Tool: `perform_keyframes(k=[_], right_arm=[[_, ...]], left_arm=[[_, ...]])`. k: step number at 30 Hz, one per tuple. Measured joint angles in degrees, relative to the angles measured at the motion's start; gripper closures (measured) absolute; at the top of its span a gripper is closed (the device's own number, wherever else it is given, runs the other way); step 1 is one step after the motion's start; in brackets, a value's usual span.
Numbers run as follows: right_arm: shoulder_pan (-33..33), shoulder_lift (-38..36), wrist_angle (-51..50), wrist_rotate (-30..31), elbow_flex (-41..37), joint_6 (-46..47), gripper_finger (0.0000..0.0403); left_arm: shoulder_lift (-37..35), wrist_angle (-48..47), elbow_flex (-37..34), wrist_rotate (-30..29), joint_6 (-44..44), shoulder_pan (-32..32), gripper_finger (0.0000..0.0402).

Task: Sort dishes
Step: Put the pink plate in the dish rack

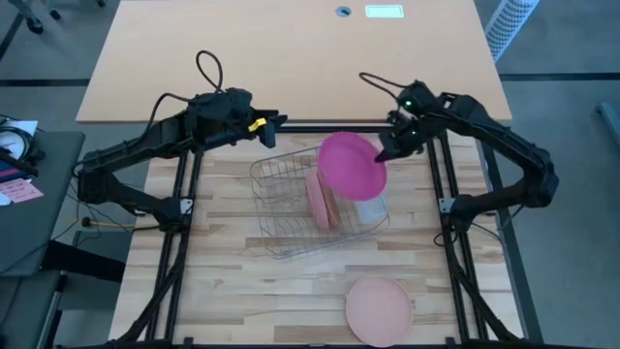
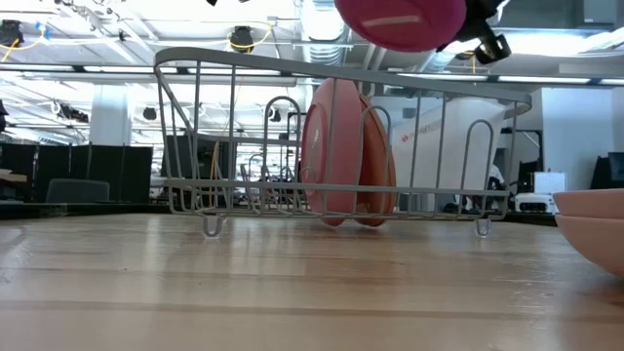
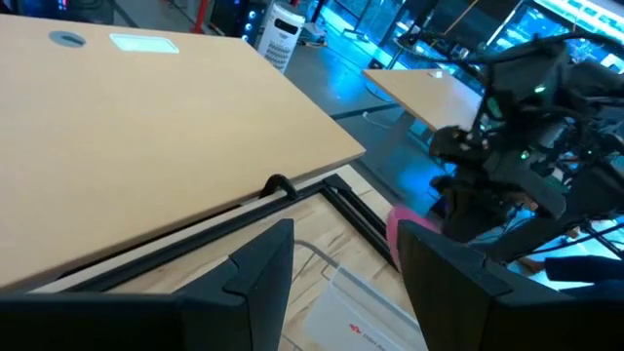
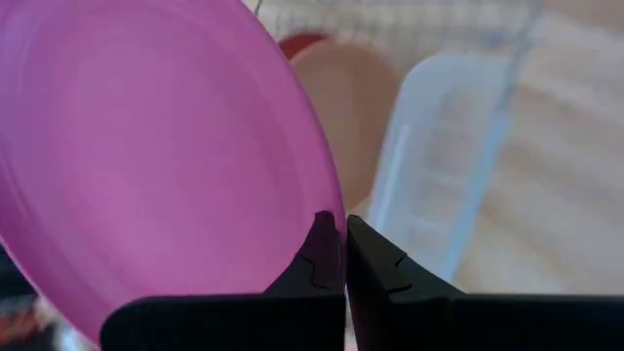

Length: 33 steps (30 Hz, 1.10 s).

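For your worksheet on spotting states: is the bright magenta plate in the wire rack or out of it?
Out. The magenta plate hangs above the rack, pinched at its rim by the right pincer.

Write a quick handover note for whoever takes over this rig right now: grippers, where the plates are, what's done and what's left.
Right gripper: shut on the rim of the magenta plate, held in the air above the right end of the wire rack.
Left gripper: open, empty, waiting near the table's far edge, left of the rack.
Done: two plates, salmon-orange and pale pink, stand on edge in the rack.
Left: slot the magenta plate into the rack; then the salmon plate lying flat near the front edge of the table.
The translucent tub sits in the rack's right end.
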Motion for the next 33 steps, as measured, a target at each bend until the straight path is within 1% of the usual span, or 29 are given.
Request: perform_keyframes(k=[6,12,16,20,23,26,29,33], right_arm=[[1.47,4.75,0.25,-14.81,0.0,-5.59,0.0403],[5.28,7.25,1.41,-24.19,0.0,-9.81,0.0403],[8.35,7.03,9.05,-32.46,0.0,-10.66,0.0403],[11.27,6.24,22.69,-38.74,0.0,-9.83,0.0403],[13.46,5.94,35.88,-39.76,0.07,-8.1,0.0403],[14.14,5.84,49.24,-38.8,0.04,-2.94,0.0403],[14.18,5.84,62.38,-34.38,0.04,2.34,0.0403],[13.26,5.84,77.71,-26.02,0.04,6.29,0.0403]], left_arm=[[0.0,-0.22,0.0,0.3,0.0,-0.01,0.0224],[0.0,-0.38,0.0,1.4,0.0,-0.02,0.0224],[0.0,-0.51,0.0,1.5,-0.06,-0.02,0.0224],[0.02,-1.58,0.0,1.51,-0.46,-0.02,0.0224],[0.02,-1.54,0.0,1.51,-0.5,-0.02,0.0224],[0.02,-1.57,0.0,1.51,-0.72,-0.02,0.0224],[0.02,-1.45,0.0,1.49,-1.17,-0.02,0.0224],[0.02,-1.44,0.0,1.49,-1.53,-0.02,0.0224]])
